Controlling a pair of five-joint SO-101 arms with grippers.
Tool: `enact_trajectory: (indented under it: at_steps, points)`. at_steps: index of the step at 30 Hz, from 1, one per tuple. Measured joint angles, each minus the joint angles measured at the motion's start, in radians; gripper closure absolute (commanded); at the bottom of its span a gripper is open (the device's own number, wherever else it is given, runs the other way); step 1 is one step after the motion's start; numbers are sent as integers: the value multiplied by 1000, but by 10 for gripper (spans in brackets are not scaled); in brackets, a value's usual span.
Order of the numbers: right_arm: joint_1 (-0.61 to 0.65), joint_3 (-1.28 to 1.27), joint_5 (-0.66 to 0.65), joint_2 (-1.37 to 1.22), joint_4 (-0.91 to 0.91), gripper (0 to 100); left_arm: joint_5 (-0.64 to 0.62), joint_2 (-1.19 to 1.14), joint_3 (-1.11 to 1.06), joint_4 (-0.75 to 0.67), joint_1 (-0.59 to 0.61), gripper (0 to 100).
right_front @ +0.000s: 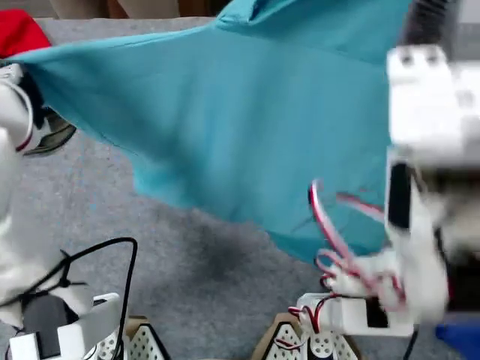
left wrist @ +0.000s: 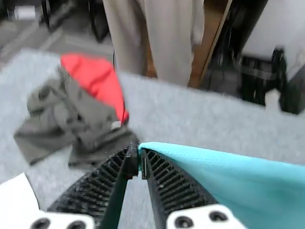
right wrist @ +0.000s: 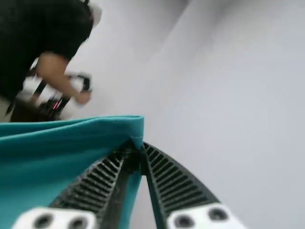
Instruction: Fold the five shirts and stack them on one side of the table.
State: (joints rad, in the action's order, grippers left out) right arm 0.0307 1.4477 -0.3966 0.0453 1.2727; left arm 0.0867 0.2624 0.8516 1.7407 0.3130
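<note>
Nearest the overhead camera: the arm bases, a black cable point(right_front: 129, 262) looping over the grey table point(right_front: 187, 277), and red-and-white wires point(right_front: 330, 240) trailing off the right arm point(right_front: 412, 247). The left arm point(right_front: 13, 112) stands at the opposite edge.

Next out is the teal shirt point(right_front: 240, 127), lifted and stretched wide between the two arms. It sags through the middle and its lower edge hangs loose on the near side (a dim shadow lies on the tabletop beneath it).

Left gripper point(left wrist: 139, 160): ribbed fingers pressed together on one corner of the teal shirt, the cloth running away from the pinch in a taut sheet.

Right gripper point(right wrist: 140, 155): closed the same way, nipping another corner of the teal shirt and held high, a pale wall behind it.

Farther back, past the left gripper, two more garments lie on the table — a crumpled grey-olive shirt point(left wrist: 62, 117) and a red shirt point(left wrist: 95, 78). They touch, the red one on the far side, near the table's back edge. Neither is folded.
</note>
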Motion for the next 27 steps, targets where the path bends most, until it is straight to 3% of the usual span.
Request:
enact_trajectory:
  at_steps: [7,20,24,27]
  points:
    - [0,-241,0,-129,-11,994,0,-2,-359,-242,0,980]
    - [-5,-344,0,-488,-190,994,0,-11,-928,-948,-2,980]
    - [-5,-344,0,-559,-235,994,0,-87,-1016,-1188,-2,980]
    - [-3,-344,0,-595,-258,994,0,-193,-1007,-1261,-2,980]
